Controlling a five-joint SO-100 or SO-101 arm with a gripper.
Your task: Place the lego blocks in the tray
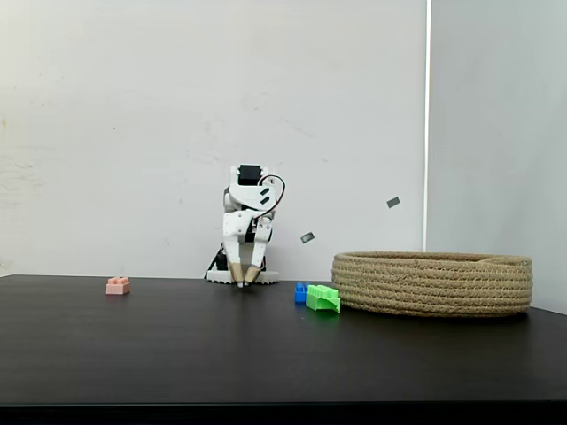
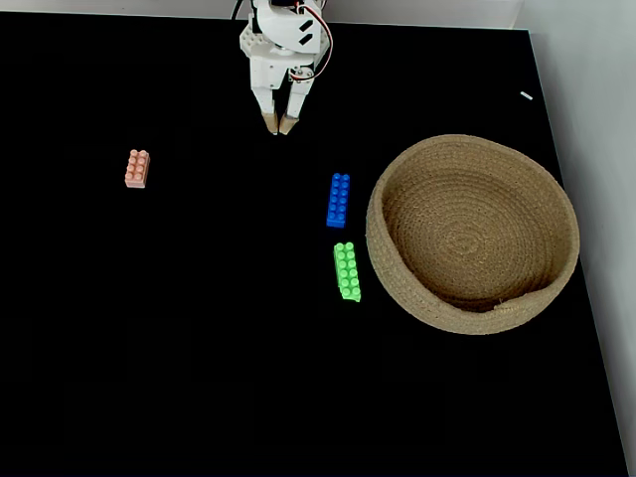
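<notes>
While the arm sits folded at the back of the black table (image 2: 149, 348), its gripper (image 2: 279, 125) points down with the fingertips together, holding nothing. All three bricks are on the table: pink brick (image 2: 137, 168) way off left in both fixed views, blue brick (image 2: 339, 199) and green brick (image 2: 347, 270) just beside the rope basket (image 2: 556, 209), outside its left wall.

Low frontal view; overhead view.
</notes>
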